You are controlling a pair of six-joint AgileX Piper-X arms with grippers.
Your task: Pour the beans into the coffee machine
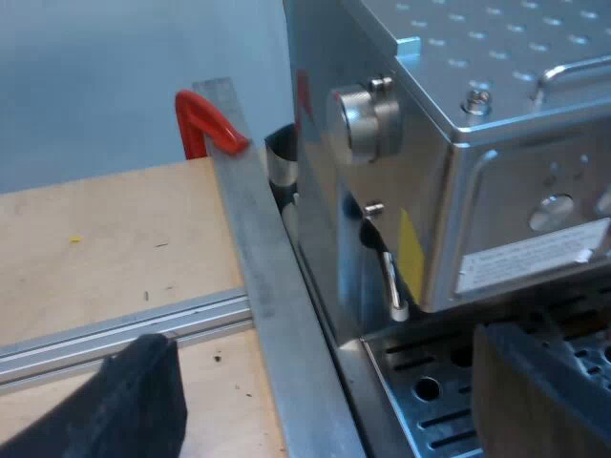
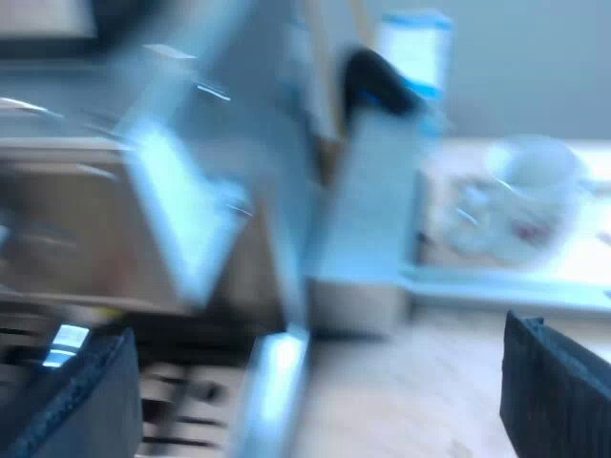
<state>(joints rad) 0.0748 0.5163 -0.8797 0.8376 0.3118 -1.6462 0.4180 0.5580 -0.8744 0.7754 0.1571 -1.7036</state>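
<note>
The espresso machine (image 1: 449,143) stands close by, its steel side with a round knob (image 1: 363,116) and a steam wand (image 1: 392,286) above the slotted drip tray (image 1: 430,401). My left gripper (image 1: 325,410) is open, its fingers (image 1: 124,405) spread across the tray's corner and the metal rail, holding nothing. In the right wrist view the blurred machine body (image 2: 115,210) is near one finger. A white mug (image 2: 530,186) sits on the wooden table beyond. My right gripper (image 2: 315,410) is open and holds nothing.
A metal rail (image 1: 263,286) runs along the machine's side, with a red hooked piece (image 1: 205,122) at its far end and a shiny metal cup (image 1: 282,157) beside it. A blue-topped white object (image 2: 415,43) stands and a grey metal rail lies flat near the mug.
</note>
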